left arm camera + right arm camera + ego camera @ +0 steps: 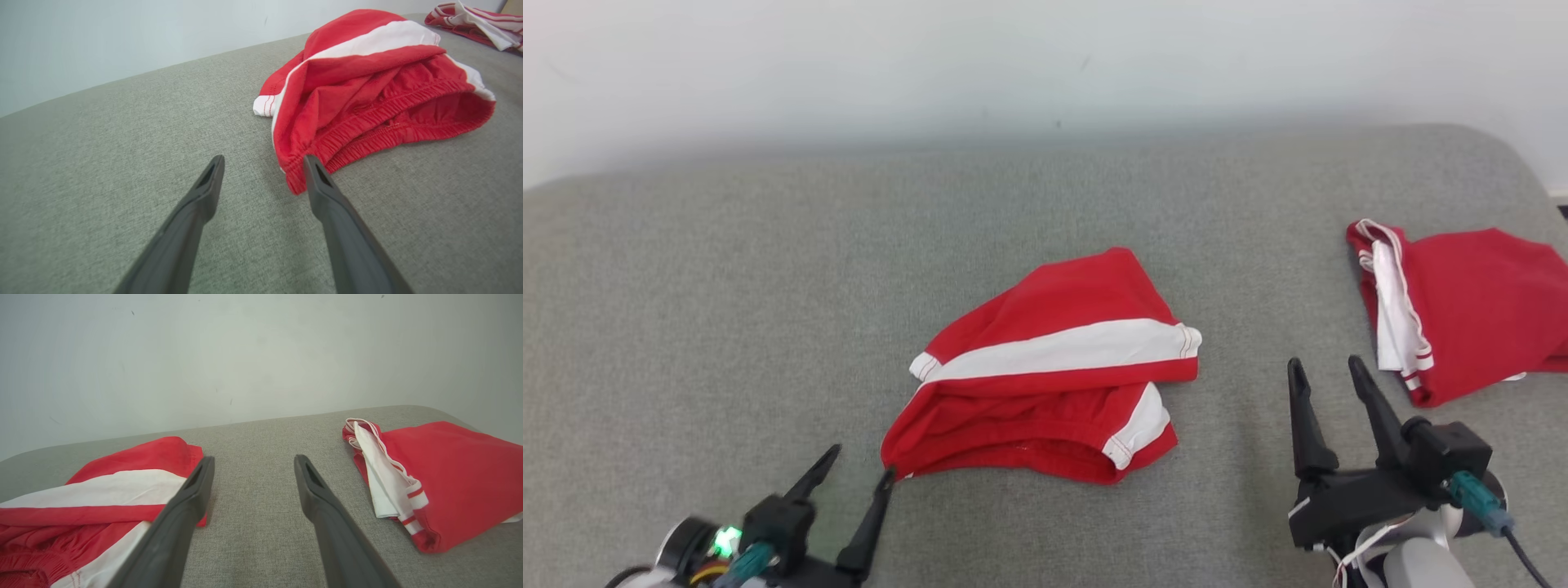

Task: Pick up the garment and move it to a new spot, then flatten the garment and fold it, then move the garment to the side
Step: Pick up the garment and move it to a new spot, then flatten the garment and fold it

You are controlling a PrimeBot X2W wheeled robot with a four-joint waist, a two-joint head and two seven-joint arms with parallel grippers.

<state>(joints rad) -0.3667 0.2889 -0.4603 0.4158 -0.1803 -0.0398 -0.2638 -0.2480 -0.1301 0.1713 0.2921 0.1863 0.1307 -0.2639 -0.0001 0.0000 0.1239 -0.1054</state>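
- A pair of red shorts (1045, 367) with a broad white stripe lies loosely bunched near the middle of a grey upholstered surface (727, 286). A pale wall (1013, 65) stands behind it.
- The shorts are doubled over unevenly. The elastic waistband (367, 122) faces the robot and gapes a little, and one white-trimmed leg hem sticks out on the left side. They look set down rather than flattened or neatly folded.
- The left end effector (863, 460) sits low at the near left corner of the shorts, released, with its two dark fingers spread and nothing between them. One fingertip is right beside the waistband corner. Whether it touches the cloth I cannot tell.
- That position suggests the corner of the waistband is the handling point, since the gathered elastic gives a firm edge to pinch.
- The right end effector (1323, 361) is also released and empty. It hovers over bare fabric between the shorts and a second red garment (1478, 310).
- That second garment, red with white striped trim, lies folded well apart at the far right edge, seemingly put aside out of the working area.
- Judging by the rumpled lie, the shorts are at their working spot, and spreading them flat appears to be the step in hand. Both corners will need pulling apart evenly, or the layers will drag and bunch again.
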